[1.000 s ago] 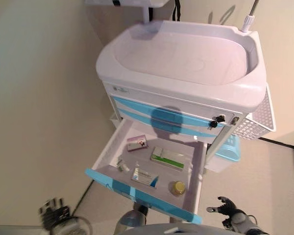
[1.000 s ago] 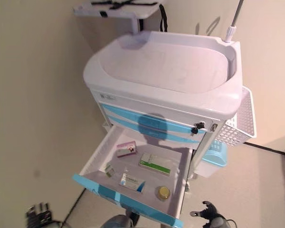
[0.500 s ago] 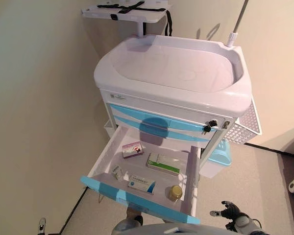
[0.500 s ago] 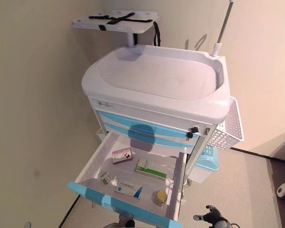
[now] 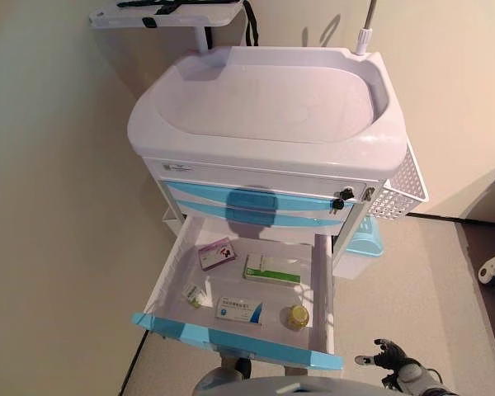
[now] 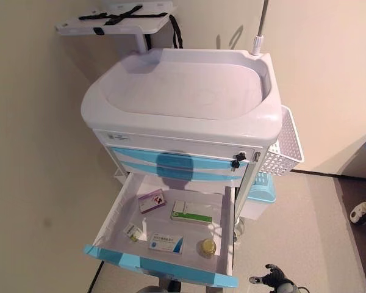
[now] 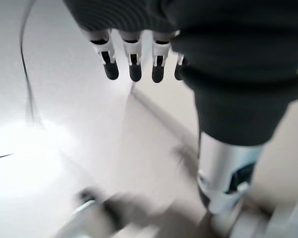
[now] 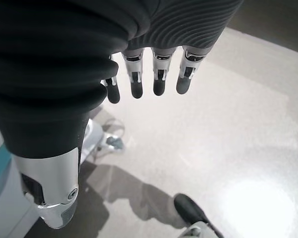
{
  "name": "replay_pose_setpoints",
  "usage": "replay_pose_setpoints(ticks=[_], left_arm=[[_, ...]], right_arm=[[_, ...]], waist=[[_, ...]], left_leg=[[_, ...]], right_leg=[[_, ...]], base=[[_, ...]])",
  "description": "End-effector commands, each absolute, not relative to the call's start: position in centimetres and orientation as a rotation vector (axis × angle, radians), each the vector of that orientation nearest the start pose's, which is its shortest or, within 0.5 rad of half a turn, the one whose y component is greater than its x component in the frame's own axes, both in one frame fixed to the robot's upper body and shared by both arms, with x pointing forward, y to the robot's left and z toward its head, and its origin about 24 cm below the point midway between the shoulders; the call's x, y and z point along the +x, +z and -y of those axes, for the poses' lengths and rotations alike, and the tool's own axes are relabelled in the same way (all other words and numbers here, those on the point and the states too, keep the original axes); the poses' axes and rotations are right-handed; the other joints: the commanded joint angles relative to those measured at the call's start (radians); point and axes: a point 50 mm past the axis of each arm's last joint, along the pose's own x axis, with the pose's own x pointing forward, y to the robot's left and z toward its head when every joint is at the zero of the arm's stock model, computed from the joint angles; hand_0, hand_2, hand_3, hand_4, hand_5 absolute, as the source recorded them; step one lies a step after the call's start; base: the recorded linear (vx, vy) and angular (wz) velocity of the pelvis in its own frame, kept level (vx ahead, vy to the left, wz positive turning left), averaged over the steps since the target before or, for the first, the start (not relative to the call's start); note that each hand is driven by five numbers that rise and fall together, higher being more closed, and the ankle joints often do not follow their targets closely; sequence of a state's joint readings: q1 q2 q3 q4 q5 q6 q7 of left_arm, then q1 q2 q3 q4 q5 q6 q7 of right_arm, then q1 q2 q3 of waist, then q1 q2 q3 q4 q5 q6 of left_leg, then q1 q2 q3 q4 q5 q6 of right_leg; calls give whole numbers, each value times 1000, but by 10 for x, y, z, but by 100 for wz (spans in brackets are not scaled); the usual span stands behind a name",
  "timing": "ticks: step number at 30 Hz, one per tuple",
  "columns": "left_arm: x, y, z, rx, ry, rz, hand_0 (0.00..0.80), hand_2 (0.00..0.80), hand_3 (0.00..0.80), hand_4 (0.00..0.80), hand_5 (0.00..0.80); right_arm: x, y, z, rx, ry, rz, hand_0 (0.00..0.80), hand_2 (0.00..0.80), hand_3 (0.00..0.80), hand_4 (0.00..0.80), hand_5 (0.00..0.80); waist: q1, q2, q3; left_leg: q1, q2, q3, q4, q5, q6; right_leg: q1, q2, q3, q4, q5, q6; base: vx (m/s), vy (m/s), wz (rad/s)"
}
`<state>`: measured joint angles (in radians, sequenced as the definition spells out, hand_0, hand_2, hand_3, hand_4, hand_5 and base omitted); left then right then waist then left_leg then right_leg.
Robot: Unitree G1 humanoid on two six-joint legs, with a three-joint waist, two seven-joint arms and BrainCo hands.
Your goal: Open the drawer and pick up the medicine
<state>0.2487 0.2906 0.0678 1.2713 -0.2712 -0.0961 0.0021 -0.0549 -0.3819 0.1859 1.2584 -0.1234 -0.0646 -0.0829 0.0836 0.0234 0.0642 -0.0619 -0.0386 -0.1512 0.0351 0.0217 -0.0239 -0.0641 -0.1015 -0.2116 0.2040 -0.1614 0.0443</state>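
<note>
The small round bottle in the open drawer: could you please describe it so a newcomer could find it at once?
Start at the white medical cart with blue-fronted drawers; its lowest drawer is pulled open. Inside lie several flat medicine boxes. The bottle sits at the front corner on the robot's right, beside the white and blue box; it is the only round, yellowish item among rectangular packs.

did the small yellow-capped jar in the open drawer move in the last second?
No. The small yellow-capped jar sits in the open drawer's front right corner, beside the blue-and-white box, as before; only the camera shifted.
</note>
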Motion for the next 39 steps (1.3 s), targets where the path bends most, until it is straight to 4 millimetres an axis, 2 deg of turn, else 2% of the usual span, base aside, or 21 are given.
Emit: replay_pose_setpoints(ticks=[1, 5, 9, 13, 15, 17, 18, 19, 20, 22, 23, 24, 25, 29, 30, 32, 33, 34, 36, 37, 39], left_arm=[[-41, -159, -269, 163, 260, -1484, 0, 0, 0, 0, 0], [-45, -162, -260, 150, 213, -1524, 0, 0, 0, 0, 0], [-36, -165, -251, 198, 140, -1521, 0, 0, 0, 0, 0], [-26, -169, -240, 248, 26, -1507, 0, 0, 0, 0, 0], [-20, -171, -232, 253, -15, -1482, 0, 0, 0, 0, 0], [-19, -171, -229, 228, 5, -1472, 0, 0, 0, 0, 0], [-19, -171, -229, 228, 4, -1472, 0, 0, 0, 0, 0], [-22, -171, -227, 203, 18, -1477, 0, 0, 0, 0, 0], [-23, -171, -226, 204, 16, -1478, 0, 0, 0, 0, 0], [-28, -171, -225, 181, 22, -1490, 0, 0, 0, 0, 0], [-33, -171, -224, 161, 24, -1505, 0, 0, 0, 0, 0], [-33, -171, -224, 161, 24, -1505, 0, 0, 0, 0, 0], [-41, -171, -222, 142, 15, -1528, 0, 0, 0, 0, 0], [-60, -169, -220, 88, -1, -1575, 0, 0, 0, 0, 0], [-60, -169, -220, 87, -1, -1576, 0, 0, 0, 0, 0], [-75, -167, -217, 52, -33, -1619, 0, 0, 0, 0, 0], [-75, -167, -217, 52, -33, -1619, 0, 0, 0, 0, 0], [-83, -165, -217, 39, -52, -1643, 0, 0, 0, 0, 0], [-93, -163, -218, 49, -98, -1681, 0, 0, 0, 0, 0], [-93, -163, -218, 48, -98, -1681, 0, 0, 0, 0, 0], [-90, -162, -223, 61, -109, -1675, 0, 0, 0, 0, 0]], right_arm=[[134, -122, 310, -641, -115, -1076, 0, 0, 0, 0, 0], [133, -121, 315, -643, -133, -1086, 0, 0, 0, 0, 0], [139, -115, 322, -648, -174, -1056, 0, 0, 0, 0, 0], [159, -100, 327, -641, -226, -931, 0, 0, 0, 0, 0], [191, -67, 333, -612, -288, -698, 0, 0, 0, 0, 0], [209, -41, 329, -588, -270, -540, 0, 0, 0, 0, 0], [209, -41, 329, -588, -270, -541, 0, 0, 0, 0, 0], [230, -3, 319, -603, -201, -337, 0, 0, 0, 0, 0], [229, -3, 319, -603, -202, -339, 0, 0, 0, 0, 0], [245, 37, 309, -655, -117, -165, 0, 0, 0, 0, 0], [253, 72, 294, -632, -43, -4, 0, 0, 0, 0, 0], [253, 72, 294, -632, -43, -4, 0, 0, 0, 0, 0], [258, 97, 280, -591, 48, 102, 0, 0, 0, 0, 0], [256, 144, 247, -540, 291, 276, 0, 0, 0, 0, 0], [256, 144, 247, -540, 292, 276, 0, 0, 0, 0, 0], [252, 168, 226, -503, 461, 354, 0, 0, 0, 0, 0], [252, 168, 226, -503, 461, 354, 0, 0, 0, 0, 0], [251, 178, 212, -482, 563, 383, 0, 0, 0, 0, 0], [251, 181, 194, -417, 686, 380, 0, 0, 0, 0, 0], [251, 181, 194, -417, 687, 380, 0, 0, 0, 0, 0], [253, 180, 171, -372, 824, 352, 0, 0, 0, 0, 0]], waist=[[-22, -18, 19], [-26, -26, 21], [-29, -45, 29], [-38, -58, 39], [-51, -66, 44], [-57, -72, 45], [-55, -72, 45], [-59, -78, 46], [-57, -78, 46], [-53, -84, 46], [-50, -89, 49], [-49, -89, 49], [-43, -94, 51], [-29, -97, 53], [-29, -96, 53], [-19, -95, 52], [-19, -95, 52], [-12, -94, 53], [-3, -92, 54], [-4, -92, 54], [12, -90, 58]], left_leg=[[19, -69, 25, -20, -39, 55], [23, -64, 36, -29, -39, 56], [22, -56, 41, -46, -31, 55], [26, -45, 47, -73, -18, 51], [27, -39, 55, -87, -13, 48], [27, -35, 65, -91, -12, 47], [27, -34, 65, -92, -12, 47], [25, -31, 75, -94, -12, 46], [25, -31, 76, -94, -13, 46], [24, -29, 89, -95, -14, 46], [22, -28, 95, -91, -16, 46], [22, -28, 96, -91, -16, 46], [23, -29, 97, -86, -20, 47], [33, -31, 101, -79, -29, 45], [33, -31, 101, -78, -29, 45], [33, -32, 101, -77, -29, 43], [33, -32, 101, -77, -29, 43], [31, -31, 98, -77, -28, 43], [28, -32, 92, -79, -24, 41], [28, -32, 92, -79, -24, 41], [25, -33, 82, -82, -19, 40]], right_leg=[[18, -20, 51, -133, 173, 71], [18, -18, 62, -141, 179, 73], [12, -15, 66, -153, 188, 75], [7, -10, 67, -165, 196, 75], [4, -5, 72, -183, 209, 78], [1, -1, 79, -199, 221, 81], [1, -1, 79, -200, 221, 81], [-3, 2, 89, -216, 232, 84], [-2, 2, 90, -216, 233, 84], [-3, 5, 99, -230, 242, 88], [-4, 6, 105, -233, 247, 90], [-4, 6, 105, -233, 247, 90], [-1, 6, 110, -234, 247, 90], [13, 6, 113, -240, 244, 90], [14, 6, 113, -240, 244, 90], [19, 6, 110, -243, 243, 90], [19, 6, 110, -243, 243, 90], [17, 5, 109, -243, 244, 90], [15, 4, 102, -241, 242, 89], [15, 4, 101, -241, 242, 89], [15, 2, 90, -241, 241, 86]], base=[[-6, 51, -13], [-5, 22, -15], [-21, -13, -15], [-7, -15, -3], [-2, -9, -2], [0, -13, -7], [-4, -15, -18], [-4, -8, -19], [-3, -12, -19], [9, -14, -27], [12, -15, -26], [31, -15, -13], [33, -9, -8], [32, -9, -10], [0, 0, 0], [0, 0, 0], [0, 0, 0], [-4, -11, -3], [-1, -14, -7], [0, 0, 0], [8, -16, 7]])
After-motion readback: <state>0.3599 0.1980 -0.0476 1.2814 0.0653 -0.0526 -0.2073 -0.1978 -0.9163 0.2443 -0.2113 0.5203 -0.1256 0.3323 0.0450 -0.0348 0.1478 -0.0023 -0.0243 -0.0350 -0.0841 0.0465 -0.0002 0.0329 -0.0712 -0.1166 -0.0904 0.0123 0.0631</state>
